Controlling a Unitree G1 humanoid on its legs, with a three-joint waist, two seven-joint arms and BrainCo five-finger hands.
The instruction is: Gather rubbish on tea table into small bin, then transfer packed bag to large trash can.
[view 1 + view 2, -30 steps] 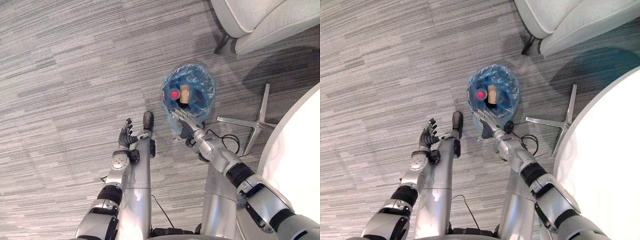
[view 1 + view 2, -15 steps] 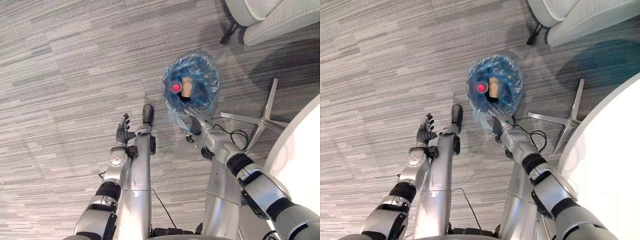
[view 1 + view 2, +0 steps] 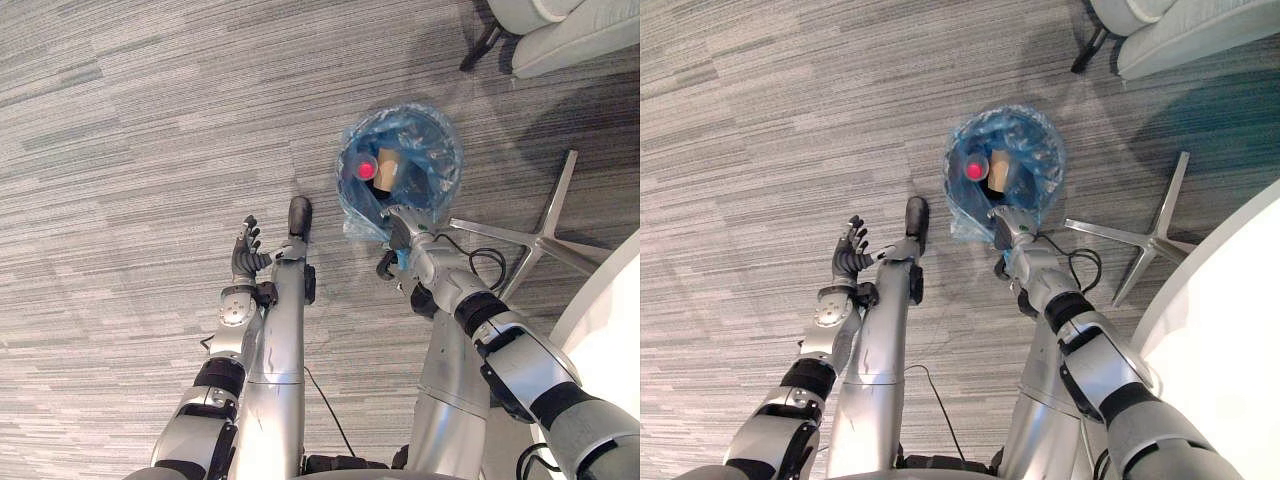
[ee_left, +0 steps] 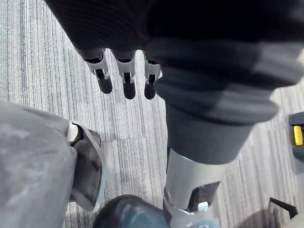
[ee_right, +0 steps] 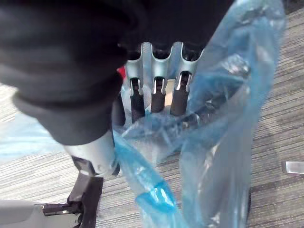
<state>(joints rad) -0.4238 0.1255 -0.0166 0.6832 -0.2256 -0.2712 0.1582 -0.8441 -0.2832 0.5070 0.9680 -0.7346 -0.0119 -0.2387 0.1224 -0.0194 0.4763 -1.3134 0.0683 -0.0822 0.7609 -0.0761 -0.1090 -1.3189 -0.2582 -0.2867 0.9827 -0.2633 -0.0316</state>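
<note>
A small bin lined with a blue plastic bag (image 3: 432,140) stands on the carpet. Inside lie a bottle with a red cap (image 3: 365,171) and a brown cardboard piece (image 3: 388,168). My right hand (image 3: 400,235) is at the bin's near rim. In the right wrist view its fingers (image 5: 156,97) curl into the loose blue bag (image 5: 223,95) and the thumb closes under the plastic. My left hand (image 3: 244,262) hovers over bare carpet to the left of the bin, its fingers (image 4: 126,80) straight and holding nothing.
The table's silver star base (image 3: 540,240) lies right of the bin. The white round table's edge (image 3: 610,320) fills the lower right. A grey armchair (image 3: 570,25) stands at the top right. Open carpet stretches to the left.
My right hand's fingers have curled onto the bag's near edge. The whole picture has shifted with the camera. The left hand stays open in place.
</note>
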